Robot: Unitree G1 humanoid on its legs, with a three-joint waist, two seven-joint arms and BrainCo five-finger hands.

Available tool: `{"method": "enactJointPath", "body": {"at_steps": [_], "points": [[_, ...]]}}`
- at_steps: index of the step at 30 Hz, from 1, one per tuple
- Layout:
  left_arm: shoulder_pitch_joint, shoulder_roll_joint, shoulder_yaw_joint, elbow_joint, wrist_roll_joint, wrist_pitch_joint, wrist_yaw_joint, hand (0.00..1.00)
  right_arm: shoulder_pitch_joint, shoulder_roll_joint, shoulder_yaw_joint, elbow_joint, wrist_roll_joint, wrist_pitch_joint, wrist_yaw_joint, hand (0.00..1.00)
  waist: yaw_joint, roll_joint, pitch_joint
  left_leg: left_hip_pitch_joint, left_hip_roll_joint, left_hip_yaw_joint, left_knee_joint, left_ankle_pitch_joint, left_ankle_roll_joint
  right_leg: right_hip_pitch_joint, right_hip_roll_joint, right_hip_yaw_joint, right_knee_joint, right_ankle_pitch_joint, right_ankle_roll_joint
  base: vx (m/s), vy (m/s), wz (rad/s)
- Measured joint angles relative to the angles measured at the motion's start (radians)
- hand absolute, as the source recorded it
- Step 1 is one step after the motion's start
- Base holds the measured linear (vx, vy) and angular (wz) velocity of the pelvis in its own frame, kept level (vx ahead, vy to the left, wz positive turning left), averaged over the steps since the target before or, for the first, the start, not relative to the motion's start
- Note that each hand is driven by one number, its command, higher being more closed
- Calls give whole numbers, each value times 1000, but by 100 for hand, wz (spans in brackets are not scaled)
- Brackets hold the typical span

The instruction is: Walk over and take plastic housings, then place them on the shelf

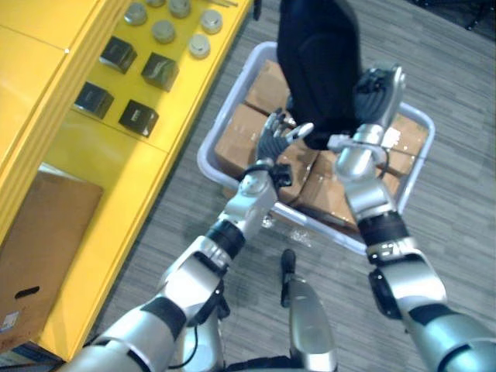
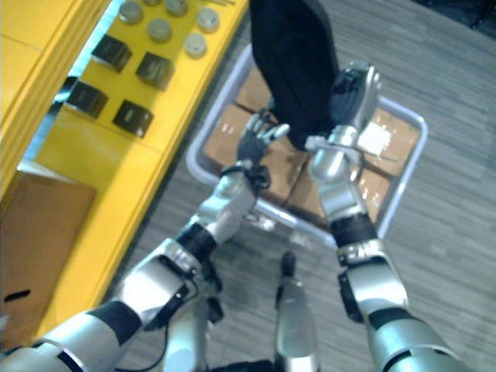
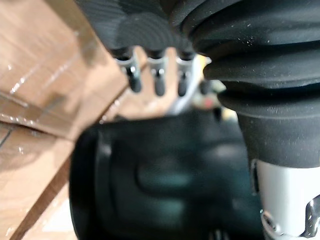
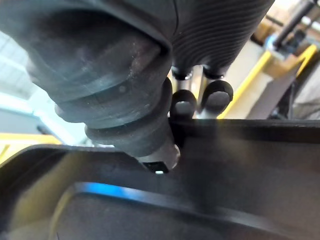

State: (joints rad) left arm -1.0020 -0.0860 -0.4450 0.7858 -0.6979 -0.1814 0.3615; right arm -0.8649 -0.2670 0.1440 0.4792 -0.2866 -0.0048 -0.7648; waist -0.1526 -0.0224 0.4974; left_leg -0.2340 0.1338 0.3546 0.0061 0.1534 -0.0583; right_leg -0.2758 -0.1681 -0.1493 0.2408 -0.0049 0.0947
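The black housing (image 1: 318,62) is up in the air between the two robot hands, over the grey bin (image 1: 204,157) of brown boxes (image 1: 234,143). The left robot hand (image 1: 272,142) is open by its low edge, not yet gripping it. The right robot hand (image 1: 377,89) grips the edge on the other side. I think only the right hand's grip keeps the housing up. If that grip eases off, it could slip and drop. On the way to the yellow shelf (image 1: 116,209), it could knock the little black blocks (image 1: 159,71).

No legible text; white label (image 2: 377,139) on cardboard box (image 2: 398,124), print unreadable.
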Motion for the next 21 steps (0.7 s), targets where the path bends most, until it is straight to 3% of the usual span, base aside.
{"method": "enactJointPath", "body": {"at_steps": [5,11,21], "points": [[0,-1,-9,-2,130,-1,99,0,42,12,18,-61,-2,-18,1,100,-6,-31,-1,19,6,17,-5,0,-1,4,7,17,0,0,0,20,0,-11],[2,1,-5,-1,335,61,264,0,84,22,59,-130,-4,-19,0,100,-16,-37,-1,40,10,18,-16,4,-7,24,13,15,-9,1,1,16,3,-1],[5,1,3,3,349,80,291,0,119,40,73,-160,0,-19,-15,100,-16,-37,-1,40,10,17,-16,4,-7,28,13,14,-16,2,3,0,0,0]]}}
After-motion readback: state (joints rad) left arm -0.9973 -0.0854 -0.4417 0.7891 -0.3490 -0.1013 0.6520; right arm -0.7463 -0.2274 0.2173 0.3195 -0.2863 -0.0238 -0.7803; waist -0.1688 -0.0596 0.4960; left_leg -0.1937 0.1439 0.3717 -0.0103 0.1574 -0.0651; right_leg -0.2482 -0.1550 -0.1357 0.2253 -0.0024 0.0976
